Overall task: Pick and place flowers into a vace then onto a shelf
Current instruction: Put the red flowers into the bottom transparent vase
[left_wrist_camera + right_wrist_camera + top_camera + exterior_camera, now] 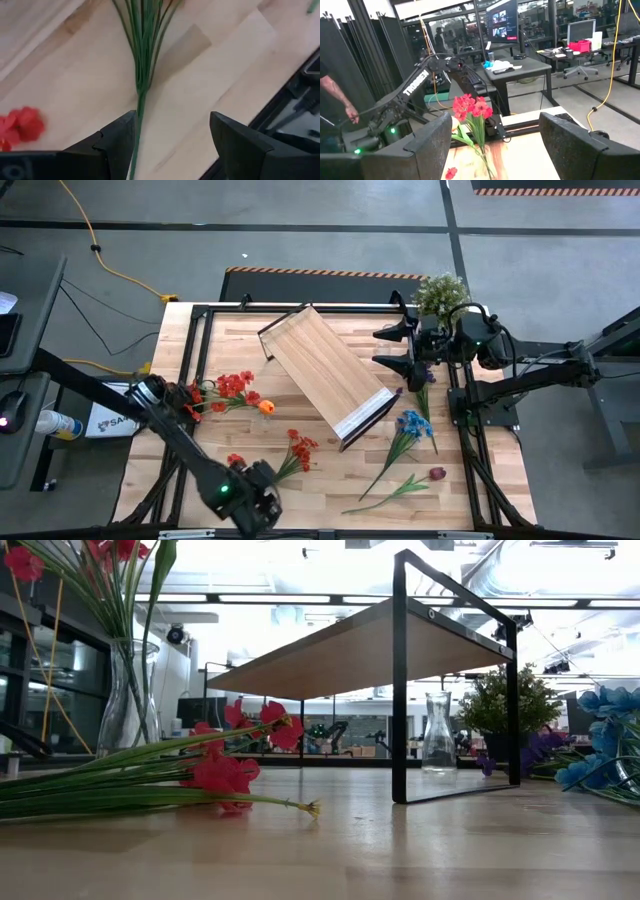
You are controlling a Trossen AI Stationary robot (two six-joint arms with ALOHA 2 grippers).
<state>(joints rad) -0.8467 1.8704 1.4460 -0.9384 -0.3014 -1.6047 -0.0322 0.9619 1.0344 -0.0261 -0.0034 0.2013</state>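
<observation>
A bunch of red flowers [300, 448] lies on the table, its green stems [142, 60] running toward the near edge. My left gripper [172, 117] hangs open just above the stems' lower end, with the single stem [137, 125] close beside one finger. In the high view it is at the near edge [262, 500]. More red flowers stand in a glass vase [125, 700]. Blue flowers [412, 425] and a dark red flower [437, 474] lie to the right. The shelf [325, 370] stands aslant mid-table. My right gripper [382, 348] waits open at the far right.
A bushy potted plant [440, 292] sits at the far right corner, with purple blooms [425, 375] beside the right arm. An empty glass vase [438, 735] stands beyond the shelf in the low view. An orange bloom [265, 407] lies left of the shelf. A person's arm [335, 97] shows beyond the table.
</observation>
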